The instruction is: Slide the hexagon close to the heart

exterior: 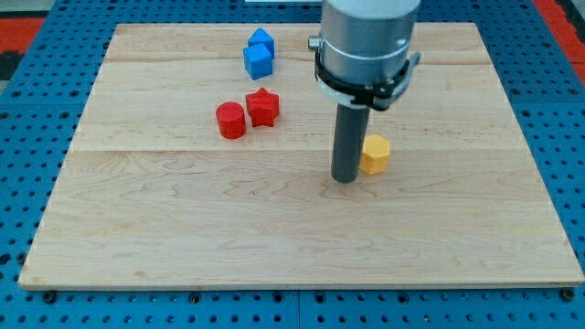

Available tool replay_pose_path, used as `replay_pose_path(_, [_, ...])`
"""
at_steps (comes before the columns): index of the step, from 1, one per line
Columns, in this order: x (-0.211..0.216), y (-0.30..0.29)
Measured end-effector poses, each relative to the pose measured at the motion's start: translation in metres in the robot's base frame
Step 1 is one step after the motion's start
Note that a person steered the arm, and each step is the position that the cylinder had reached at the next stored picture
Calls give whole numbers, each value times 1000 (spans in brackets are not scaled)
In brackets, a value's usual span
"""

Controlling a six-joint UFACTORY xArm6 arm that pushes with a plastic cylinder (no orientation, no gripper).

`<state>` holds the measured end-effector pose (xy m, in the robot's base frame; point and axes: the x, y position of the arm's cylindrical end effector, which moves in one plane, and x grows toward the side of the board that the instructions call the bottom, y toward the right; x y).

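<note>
A yellow hexagon block (376,153) lies on the wooden board (274,228), right of centre. My tip (345,179) rests on the board just to the view's left of the hexagon and slightly below it. The rod hides the hexagon's left edge, and I cannot tell whether they touch. No heart-shaped block shows in this view. The arm's grey body (366,46) covers part of the board's top.
A red cylinder (230,120) and a red star (262,107) sit side by side left of centre. Two blue blocks (259,60) (262,39) touch each other near the top edge. A blue pegboard (27,137) surrounds the board.
</note>
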<state>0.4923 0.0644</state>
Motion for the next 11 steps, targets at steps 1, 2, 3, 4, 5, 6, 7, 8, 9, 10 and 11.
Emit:
replay_pose_path(1, [-9,22])
replay_pose_path(2, [-48,22])
replay_pose_path(3, [-76,22])
replay_pose_path(4, [-57,22])
replay_pose_path(5, [-47,44])
replay_pose_path(6, [-69,48])
replay_pose_path(7, [-101,47])
replay_pose_path(8, [-101,45])
replay_pose_path(9, [-74,63])
replay_pose_path(10, [-81,92])
replay_pose_path(11, [-100,92])
